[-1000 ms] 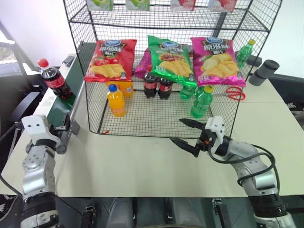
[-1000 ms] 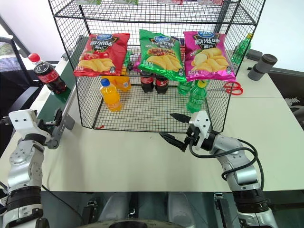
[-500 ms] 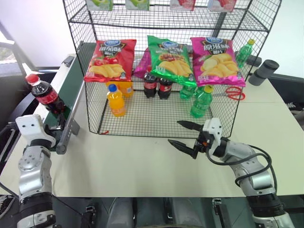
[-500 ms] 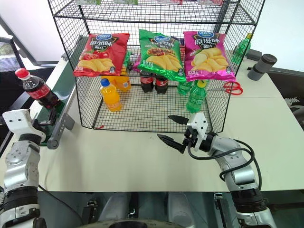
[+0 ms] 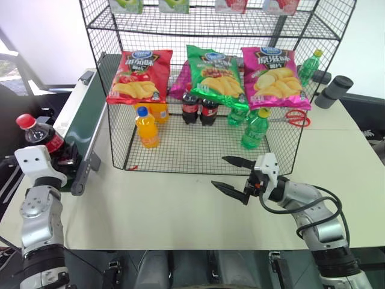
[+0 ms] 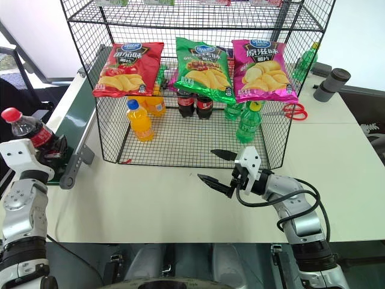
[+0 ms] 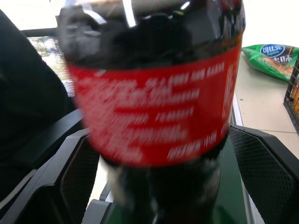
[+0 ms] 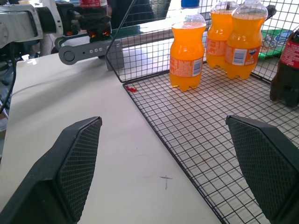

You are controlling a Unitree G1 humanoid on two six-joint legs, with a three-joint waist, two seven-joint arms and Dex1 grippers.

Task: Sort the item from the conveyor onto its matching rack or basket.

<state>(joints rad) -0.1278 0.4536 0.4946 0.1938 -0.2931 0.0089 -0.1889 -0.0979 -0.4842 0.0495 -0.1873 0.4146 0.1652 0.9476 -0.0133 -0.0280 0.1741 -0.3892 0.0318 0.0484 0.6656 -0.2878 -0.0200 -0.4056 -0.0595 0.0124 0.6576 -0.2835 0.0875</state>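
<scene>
The cola bottle [image 5: 37, 133], dark with a red cap and red label, stands leaning at the near end of the green conveyor [image 5: 84, 114]. My left gripper [image 7: 159, 133] is open around it, one black finger [image 7: 79, 177] on each side of the bottle's [image 7: 154, 116] body. I cannot tell whether the pads touch it. The black wire rack [image 5: 198, 150] stands mid-table with two matching cola bottles [image 5: 198, 108] on its bottom tier. My right gripper [image 5: 218, 171] hovers open and empty over the table just in front of the rack.
On the rack's floor stand orange-drink bottles [image 5: 147, 127] and green bottles [image 5: 255, 129]. Three chip bags [image 5: 213, 72] hang above them. Red scissors [image 5: 295, 117] and a grey cylinder [image 5: 334, 90] lie at the far right. The conveyor's rail end [image 5: 84, 174] juts beside the left gripper.
The cola bottle has ridden down the belt to its near end and now sits between the left gripper's fingers. The right gripper has barely moved.
</scene>
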